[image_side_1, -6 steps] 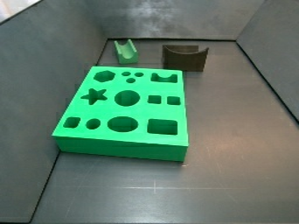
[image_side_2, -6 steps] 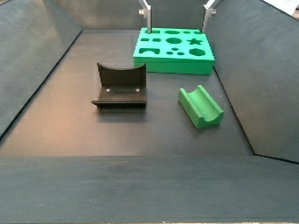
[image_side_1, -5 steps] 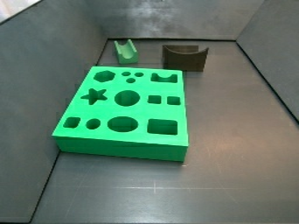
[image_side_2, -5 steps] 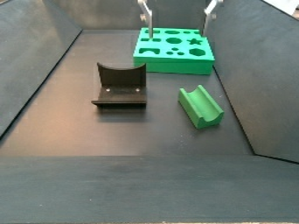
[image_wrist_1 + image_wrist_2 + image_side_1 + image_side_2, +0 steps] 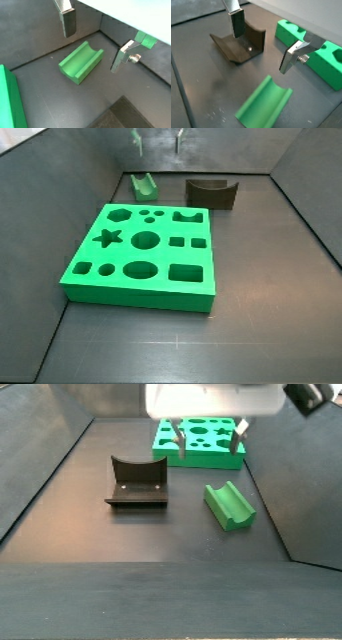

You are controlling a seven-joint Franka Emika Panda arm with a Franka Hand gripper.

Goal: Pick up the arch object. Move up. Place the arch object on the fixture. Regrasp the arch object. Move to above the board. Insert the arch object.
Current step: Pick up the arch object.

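Green arch object (image 5: pixel 229 506) is seen lying flat on the dark floor (image 5: pixel 134 544), with its curved groove facing up. It is touched by nothing. In a side view it lies just beside the fixture (image 5: pixel 136 481), with a strip of bare floor between them. In a side view from the other end, the arch object (image 5: pixel 144 184) is seen far back near the wall, beside the fixture (image 5: pixel 213 192).

The arch object (image 5: pixel 81 61) is shown in both wrist views, down on the floor and below the fingers. In a wrist view the arch object (image 5: pixel 266 103) is seen close to the camera, and the fixture (image 5: pixel 239 43) is seen past it.

The gripper (image 5: pixel 93 41) is held up in the air above the arch object. Its two fingers (image 5: pixel 68 21) are spread wide apart, and nothing is held between them. In a wrist view the gripper (image 5: pixel 264 45) hangs with one finger (image 5: pixel 293 57) in front of the board (image 5: pixel 310 52) and one in front of the fixture.

In a side view the gripper (image 5: pixel 203 440) is seen high up, with its thin fingers hanging down in front of the board (image 5: pixel 201 441). In a side view the gripper (image 5: pixel 159 146) is only faintly seen at the back, above the arch object.

The board (image 5: pixel 143 252) is laid flat on the floor, well apart from the arch object. Many shapes are cut into its top.
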